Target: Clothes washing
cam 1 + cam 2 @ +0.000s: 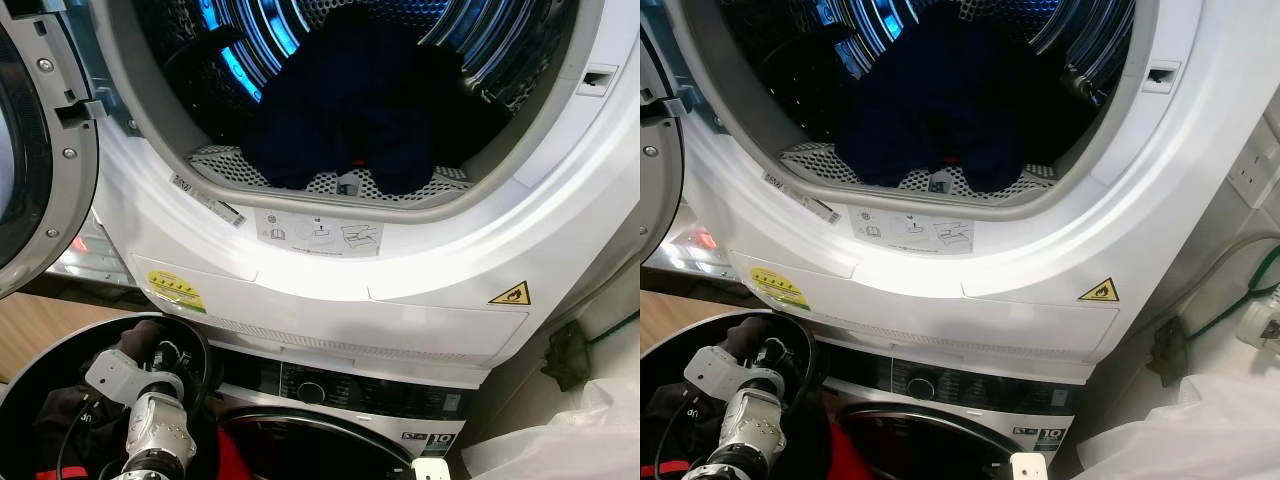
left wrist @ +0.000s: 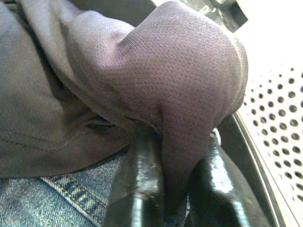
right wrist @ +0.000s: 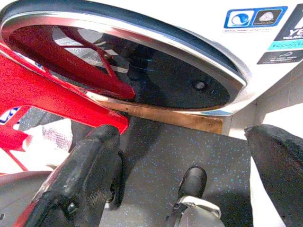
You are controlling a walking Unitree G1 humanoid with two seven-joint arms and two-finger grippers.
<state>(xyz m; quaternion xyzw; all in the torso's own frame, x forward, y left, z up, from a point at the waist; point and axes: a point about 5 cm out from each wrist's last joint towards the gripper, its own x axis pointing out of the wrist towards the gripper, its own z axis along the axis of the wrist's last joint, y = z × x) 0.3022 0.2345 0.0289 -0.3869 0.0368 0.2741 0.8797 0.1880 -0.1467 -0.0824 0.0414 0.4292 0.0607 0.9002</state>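
Observation:
My left gripper (image 2: 177, 189) is shut on a fold of purplish-grey mesh garment (image 2: 180, 80), which bulges just past the fingers. Blue jeans (image 2: 42, 203) lie under it, and a white perforated wall (image 2: 279, 118) stands beside it. In the eye views my left arm (image 1: 155, 420) reaches into a dark round container (image 1: 40, 370) of clothes at the lower left. Above, the dryer drum (image 1: 250, 50) stands open with a heap of dark navy clothes (image 1: 340, 100) inside. My right gripper (image 3: 184, 179) hangs open low over the floor, with nothing between its fingers.
The dryer's door (image 1: 40, 150) is swung open to the left. Below the dryer sits a washing machine with a control panel (image 1: 340, 390) and a round glass door (image 3: 142, 71). A red frame (image 3: 52, 94) stands by that door. White plastic sheeting (image 1: 570, 440) lies at the lower right.

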